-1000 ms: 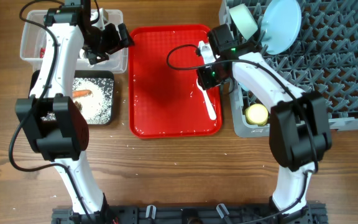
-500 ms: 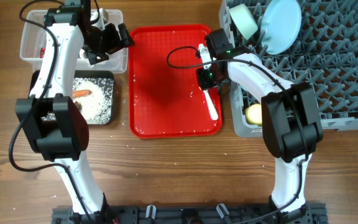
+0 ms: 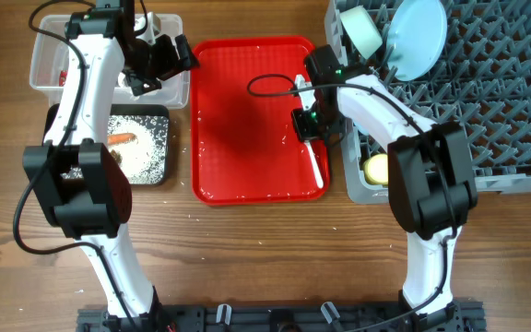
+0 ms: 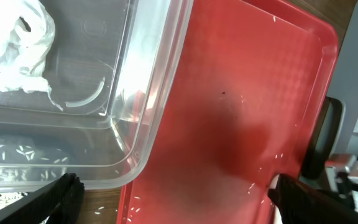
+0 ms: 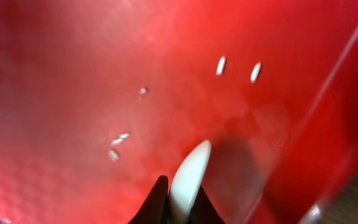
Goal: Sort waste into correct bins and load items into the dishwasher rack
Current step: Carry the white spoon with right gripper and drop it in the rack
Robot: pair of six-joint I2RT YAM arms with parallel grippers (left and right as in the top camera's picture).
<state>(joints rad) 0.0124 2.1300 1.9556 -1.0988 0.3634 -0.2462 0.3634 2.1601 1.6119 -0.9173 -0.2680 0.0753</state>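
My right gripper (image 3: 310, 125) is low over the right side of the flat red tray (image 3: 247, 111) and shut on the white plastic spoon (image 3: 317, 164). In the right wrist view the spoon (image 5: 191, 169) is pinched between the two dark fingertips of that gripper (image 5: 180, 208), just above the tray. Loose rice grains (image 5: 221, 65) lie on the tray. My left gripper (image 3: 159, 60) hangs open over the clear tub's rim (image 4: 160, 93) and the tray edge, holding nothing. A white tissue (image 4: 14, 43) lies in the tub. The black bin (image 3: 155, 118) holds rice and a carrot piece (image 3: 123, 138).
The grey dishwasher rack (image 3: 487, 101) fills the right side, with a light-blue plate (image 3: 418, 37), a pale bowl (image 3: 362, 32) and a yellow cup (image 3: 379, 169) in it. A red wrapper (image 3: 63, 78) shows in the clear tub. Rice grains are scattered on the wooden table.
The right gripper's fingers have closed onto the spoon on the tray. The left arm has not moved.
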